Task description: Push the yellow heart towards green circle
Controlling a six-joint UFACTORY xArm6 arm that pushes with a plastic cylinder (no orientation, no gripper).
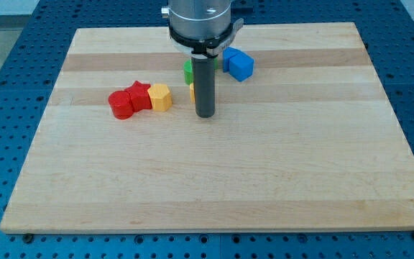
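Observation:
My tip (205, 114) rests on the board just above its middle. A yellow block (192, 91), mostly hidden behind the rod, shows as a sliver at the rod's left edge; its shape cannot be made out. Just above it, a green block (188, 71) also peeks out from behind the rod, shape unclear. Another yellow block (161, 96), roughly hexagonal, lies to the left of the tip, touching a red star (139, 94).
A red round block (121, 105) sits at the left end of the red-and-yellow row. Two blue blocks (240, 65) lie right of the rod near the view's top. The wooden board (264, 180) ends at a blue perforated table.

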